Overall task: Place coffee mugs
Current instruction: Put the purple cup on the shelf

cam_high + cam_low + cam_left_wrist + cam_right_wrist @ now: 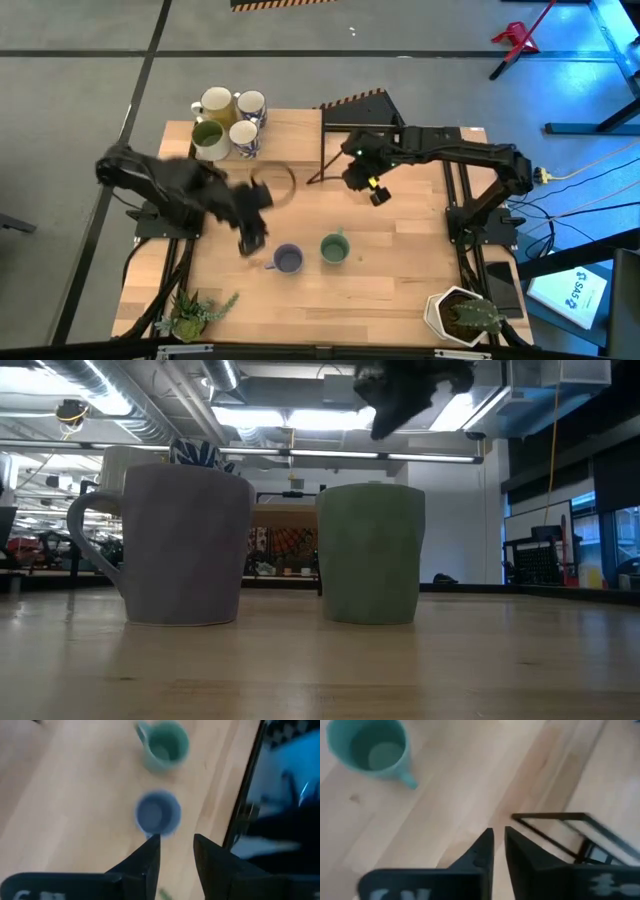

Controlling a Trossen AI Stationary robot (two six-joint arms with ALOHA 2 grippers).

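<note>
The purple-blue mug [288, 260] and the sage green mug [334, 248] stand upright, side by side, on their bases near the table's near middle. Both also show in the low view as the purple-blue mug [180, 545] and the green mug [370, 553]. Pale yellow [215, 101], blue-patterned white [250, 105], olive green [208, 138] and white [243, 135] mugs cluster at the far left. My left gripper [250, 235] hovers open, just left of the purple-blue mug [157, 814], holding nothing. My right gripper [375, 190] hangs shut and empty above the table's middle, beyond the green mug [367, 747].
A black wire stand [350, 130] sits at the far middle, close to my right gripper, and a loop of my left arm's cable hangs left of it. A white plant pot [460, 315] stands at the near right corner and a small green plant [195, 310] at the near left.
</note>
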